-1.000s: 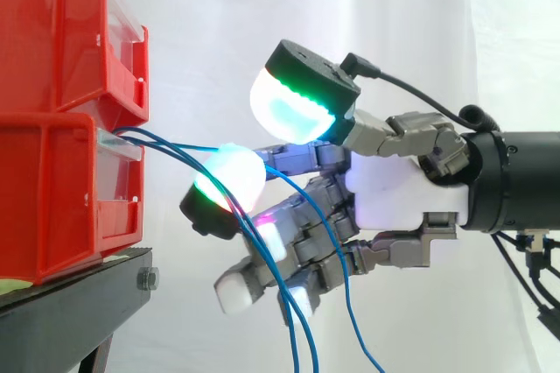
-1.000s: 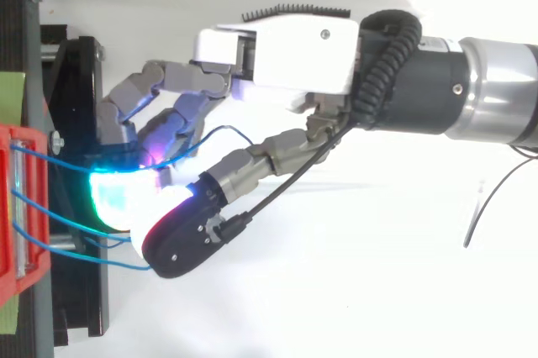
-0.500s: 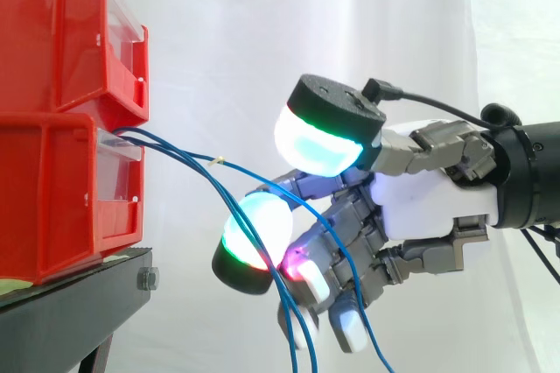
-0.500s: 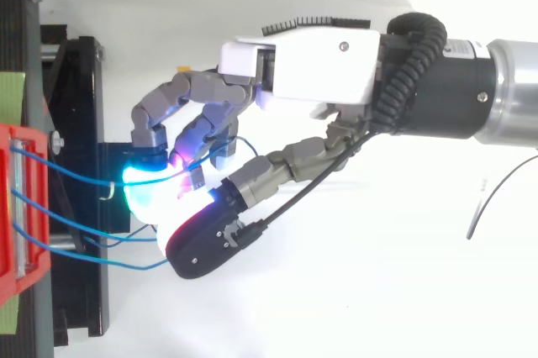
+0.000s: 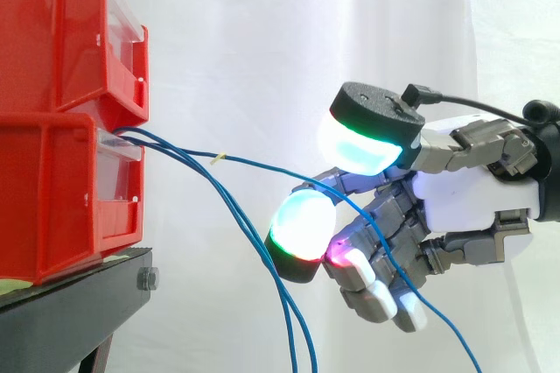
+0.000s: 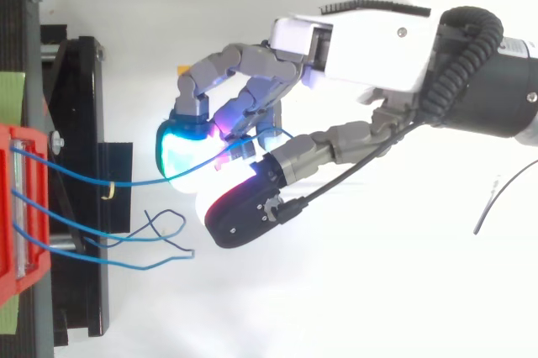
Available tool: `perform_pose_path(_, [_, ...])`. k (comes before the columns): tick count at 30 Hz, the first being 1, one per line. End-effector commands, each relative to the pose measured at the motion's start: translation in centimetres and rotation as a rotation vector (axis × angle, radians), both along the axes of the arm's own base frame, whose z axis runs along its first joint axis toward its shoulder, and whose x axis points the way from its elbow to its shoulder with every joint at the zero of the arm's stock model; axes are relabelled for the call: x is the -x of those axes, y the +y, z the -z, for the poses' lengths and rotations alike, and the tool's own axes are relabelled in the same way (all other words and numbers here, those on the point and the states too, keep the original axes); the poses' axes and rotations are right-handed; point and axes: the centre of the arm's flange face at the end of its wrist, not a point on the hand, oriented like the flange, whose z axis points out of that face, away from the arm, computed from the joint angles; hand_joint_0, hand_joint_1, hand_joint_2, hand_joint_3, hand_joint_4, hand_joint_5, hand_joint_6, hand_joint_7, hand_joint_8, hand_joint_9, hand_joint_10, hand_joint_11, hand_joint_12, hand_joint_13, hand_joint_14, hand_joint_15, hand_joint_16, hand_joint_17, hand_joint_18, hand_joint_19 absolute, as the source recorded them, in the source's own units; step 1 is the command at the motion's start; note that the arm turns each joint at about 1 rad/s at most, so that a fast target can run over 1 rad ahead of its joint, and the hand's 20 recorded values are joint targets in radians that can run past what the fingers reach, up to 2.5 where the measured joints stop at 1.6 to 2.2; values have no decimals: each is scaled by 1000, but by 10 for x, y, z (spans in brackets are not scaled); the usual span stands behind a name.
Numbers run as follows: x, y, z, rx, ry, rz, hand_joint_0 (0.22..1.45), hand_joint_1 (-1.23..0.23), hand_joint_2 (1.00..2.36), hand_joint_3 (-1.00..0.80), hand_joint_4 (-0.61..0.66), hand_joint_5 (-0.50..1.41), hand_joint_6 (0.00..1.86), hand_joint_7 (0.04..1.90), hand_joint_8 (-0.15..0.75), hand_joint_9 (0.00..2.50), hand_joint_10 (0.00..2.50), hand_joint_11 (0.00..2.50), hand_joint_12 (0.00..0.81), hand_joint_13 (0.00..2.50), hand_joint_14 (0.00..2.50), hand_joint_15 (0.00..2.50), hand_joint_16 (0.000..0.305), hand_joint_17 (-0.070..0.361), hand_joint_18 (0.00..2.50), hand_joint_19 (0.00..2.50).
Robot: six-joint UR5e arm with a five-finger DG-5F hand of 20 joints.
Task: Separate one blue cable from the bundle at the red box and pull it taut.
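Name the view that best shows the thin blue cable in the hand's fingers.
Top view: the thin blue cable runs alone from the red plastic box to the hand. Side view bunches it with others only close to the box.

White curtain (image 5: 262, 58) behind the work, hanging in vertical folds, evenly lit. Black stand (image 5: 70, 312) at lower left, with one bolt (image 5: 148, 279) in its front edge. From above, a white surface (image 6: 336, 307) lies beneath, brightly lit, with the strongest glare at upper right. Yellow-green strip (image 6: 8, 97) on the stand's left edge.
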Motion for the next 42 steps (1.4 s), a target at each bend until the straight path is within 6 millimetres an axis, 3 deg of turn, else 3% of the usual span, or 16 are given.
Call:
perform_pose_path(1, [-1, 1, -2, -15, -19, 5, 595, -617, 1000, -500, 179, -197, 723, 966, 361, 932, 12, 1249, 407, 1044, 15, 1229, 47, 105, 987, 979])
perform_pose_path(11, [-10, -1, -12, -78, -116, 32, 631, -641, 1000, -500, 177, -198, 774, 927, 354, 973, 7, 1387, 398, 1097, 10, 1357, 48, 107, 999, 992])
perform_pose_path(18, [-12, 2, -14, -78, -132, 37, 662, -691, 1012, -334, 162, -212, 856, 935, 351, 972, 5, 1451, 395, 1099, 10, 1368, 49, 111, 1007, 1012])
perform_pose_path(22, [-12, 3, -13, -77, -131, 36, 664, -709, 1012, -333, 163, -216, 870, 930, 344, 965, 4, 1459, 391, 1108, 10, 1399, 49, 111, 1011, 1022])
perform_pose_path(25, [-12, 4, -12, -77, -129, 34, 604, -685, 1000, -500, 170, -216, 872, 916, 352, 961, 4, 1450, 399, 1098, 9, 1396, 50, 113, 1001, 1010])
perform_pose_path(29, [-12, 5, -11, -77, -126, 33, 526, -631, 1000, -500, 188, -214, 872, 891, 369, 974, 3, 1445, 421, 1128, 8, 1386, 54, 121, 1031, 1012])
perform_pose_path(32, [-9, 6, -6, -76, -117, 32, 507, -694, 1000, -500, 203, -209, 870, 904, 370, 1009, 3, 1453, 430, 1148, 9, 1388, 56, 125, 1063, 1000])
perform_pose_path(36, [-9, 6, -5, -76, -115, 30, 597, -828, 1000, -500, 173, -207, 876, 941, 345, 1004, 6, 1479, 400, 1134, 14, 1417, 51, 115, 1031, 1007])
perform_pose_path(42, [-9, 7, -3, -74, -112, 27, 709, -852, 1000, -500, 131, -205, 894, 951, 332, 1045, 1, 1593, 394, 1165, 14, 1457, 50, 113, 1043, 1004])
